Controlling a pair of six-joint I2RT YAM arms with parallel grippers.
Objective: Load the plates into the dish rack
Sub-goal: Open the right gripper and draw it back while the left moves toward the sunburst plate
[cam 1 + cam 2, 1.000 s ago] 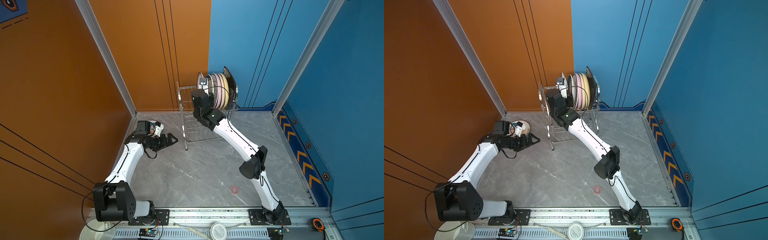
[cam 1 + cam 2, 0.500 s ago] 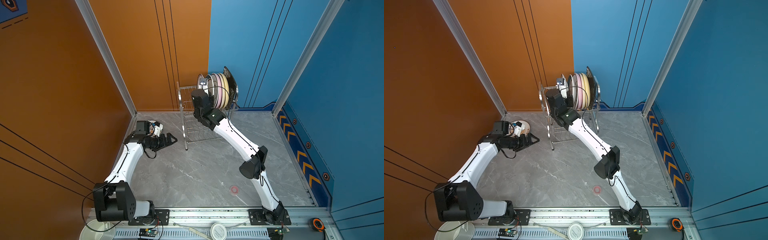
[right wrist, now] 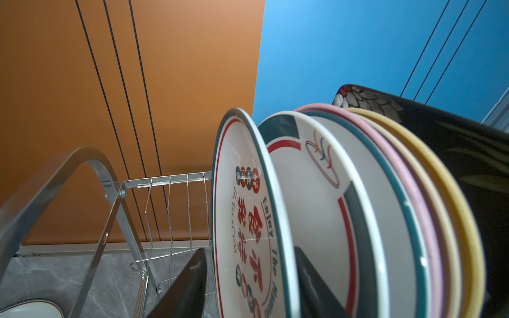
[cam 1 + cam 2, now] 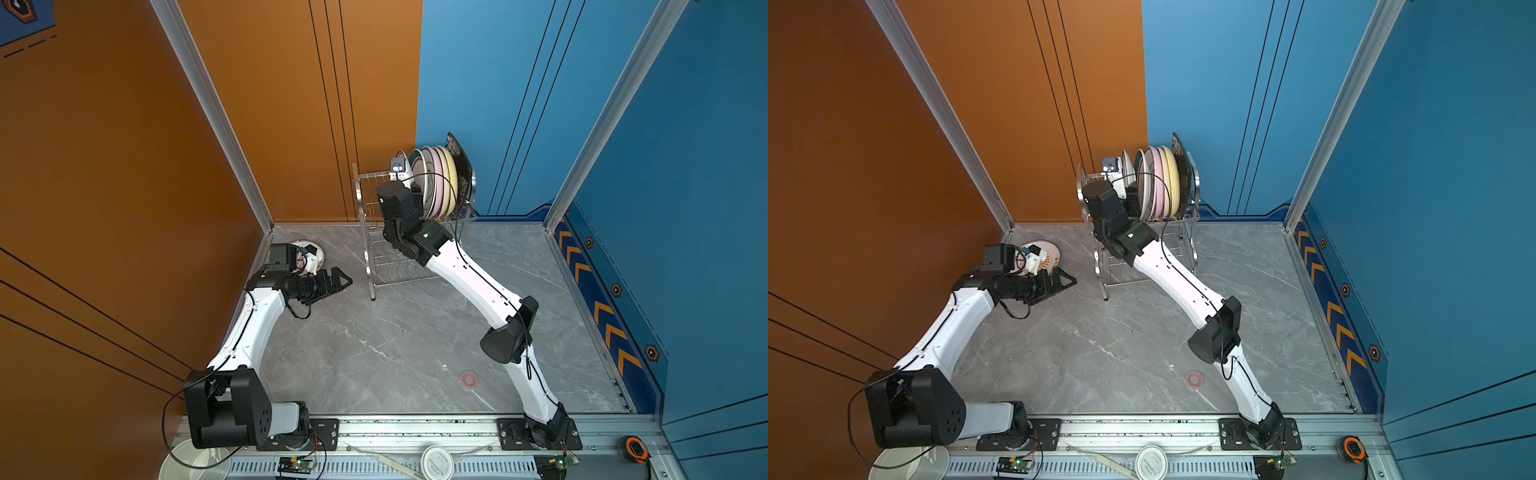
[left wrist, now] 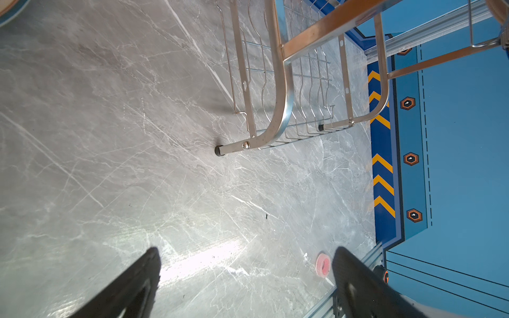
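Note:
The steel dish rack [image 4: 368,232] [image 4: 1100,257] stands at the back wall. Several plates [image 4: 440,183] [image 4: 1160,183] stand upright in its upper tier. In the right wrist view they are a white plate with red print [image 3: 248,206], a teal-rimmed one [image 3: 311,192], a pink one [image 3: 407,176], a cream-yellow one [image 3: 446,187] and a black floral one [image 3: 468,154]. My right gripper [image 3: 250,249] is open, a finger on each side of the printed plate with a gap. Another printed plate [image 4: 316,249] [image 4: 1050,253] lies on the floor at the left. My left gripper [image 4: 343,280] [image 5: 248,250] hangs open and empty beside it.
A red tape ring [image 4: 468,379] [image 5: 322,264] lies on the grey floor. On the front rail are a round white lid [image 4: 436,461], a white tub [image 4: 195,461] and a tape measure [image 4: 636,448]. Orange and blue walls close in the back and sides.
My right gripper's jaws have parted from the red-printed plate, which now stands in the rack on its own. The left arm has stayed almost still.

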